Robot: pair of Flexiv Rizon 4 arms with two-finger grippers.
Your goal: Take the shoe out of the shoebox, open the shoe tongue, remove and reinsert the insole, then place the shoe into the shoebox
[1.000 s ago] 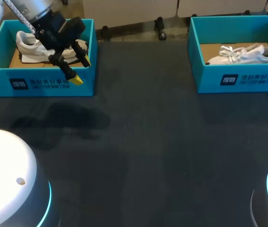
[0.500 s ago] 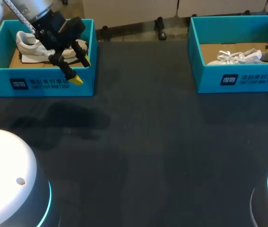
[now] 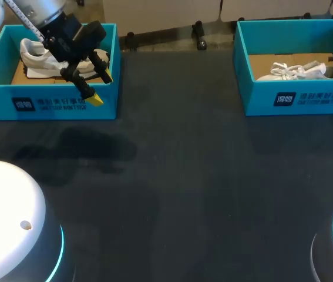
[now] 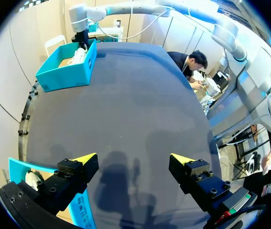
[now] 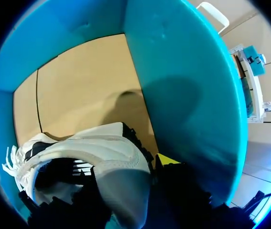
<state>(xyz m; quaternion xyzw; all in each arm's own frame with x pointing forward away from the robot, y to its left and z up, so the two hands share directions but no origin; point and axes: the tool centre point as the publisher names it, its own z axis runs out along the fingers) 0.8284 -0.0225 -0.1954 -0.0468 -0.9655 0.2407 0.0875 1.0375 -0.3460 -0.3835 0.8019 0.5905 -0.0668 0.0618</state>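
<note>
Between the fingers of the right gripper (image 5: 128,169), down inside a teal shoebox (image 5: 188,86): heel of a white shoe (image 5: 102,143), pinched from two sides, one yellow fingertip (image 5: 166,160) pressed to the heel's outer edge next to the box wall, the other finger dark and low at the shoe's opening. Ahead of that claw, toe and loose white laces (image 5: 10,162) pointing away over the tan cardboard floor (image 5: 82,81). Well apart, at the other side of the dark table (image 4: 125,95), left gripper (image 4: 133,160) spread wide, gripping nothing, hovering above the front wall of a second teal shoebox (image 3: 66,103). Under and just behind that open claw, a second white shoe (image 3: 34,56) lying flat in its box, apart from both yellow tips.
</note>
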